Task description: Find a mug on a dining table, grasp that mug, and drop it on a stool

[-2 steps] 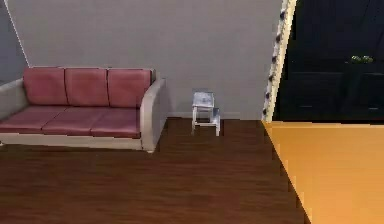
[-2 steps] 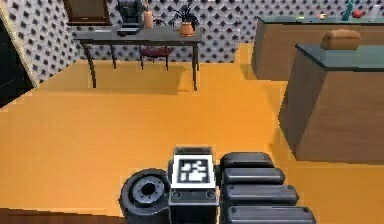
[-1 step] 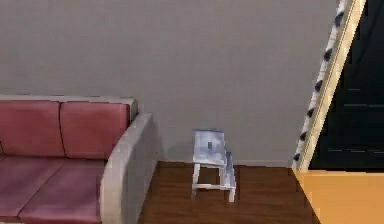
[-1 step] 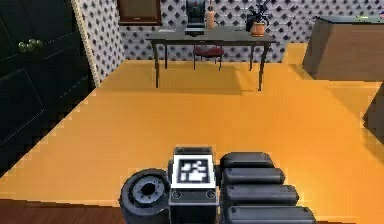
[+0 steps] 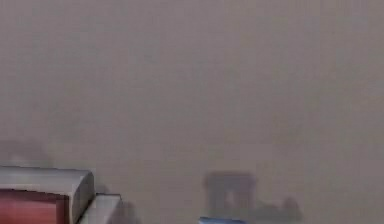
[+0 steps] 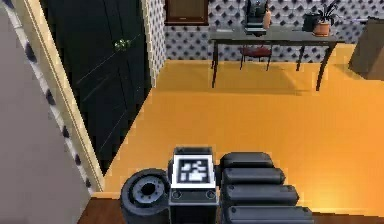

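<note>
Wall (image 5: 200,90), plain and grey, is faced in the forward view, with a grey-and-red boxy thing (image 5: 45,195) at its lower left. In the arm side view the arm (image 6: 250,190) is drawn in to stacked dark segments, a pose judged fit for driving, since nothing lies within reach. Left of the white marker (image 6: 193,170) the gripper (image 6: 147,193) is seen as a dark round body. Its fingers cannot be made out, so whether anything is held cannot be told. Far beyond the fingers, across orange floor (image 6: 250,110), a dark table (image 6: 290,34) is set by the patterned wall (image 6: 185,42), with a potted plant (image 6: 323,18) on it and a red seat (image 6: 257,52) beneath. Whether a mug stands there cannot be told.
</note>
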Robot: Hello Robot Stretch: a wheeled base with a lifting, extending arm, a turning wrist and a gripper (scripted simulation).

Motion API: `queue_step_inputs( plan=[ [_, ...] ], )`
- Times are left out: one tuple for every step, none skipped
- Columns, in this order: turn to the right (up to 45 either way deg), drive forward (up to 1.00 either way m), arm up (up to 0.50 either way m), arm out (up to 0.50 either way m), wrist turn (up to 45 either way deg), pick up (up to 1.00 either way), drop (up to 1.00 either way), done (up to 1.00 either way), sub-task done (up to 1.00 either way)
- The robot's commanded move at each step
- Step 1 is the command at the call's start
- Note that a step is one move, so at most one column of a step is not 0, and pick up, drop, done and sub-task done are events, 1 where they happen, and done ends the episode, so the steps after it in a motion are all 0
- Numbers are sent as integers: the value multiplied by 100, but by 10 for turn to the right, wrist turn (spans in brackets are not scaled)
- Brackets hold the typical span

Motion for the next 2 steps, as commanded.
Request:
queue_step_inputs(
  plan=[
    [450, 0, 0, 0, 0, 0, 0, 0, 0],
    [450, 0, 0, 0, 0, 0, 0, 0, 0]
  ],
)
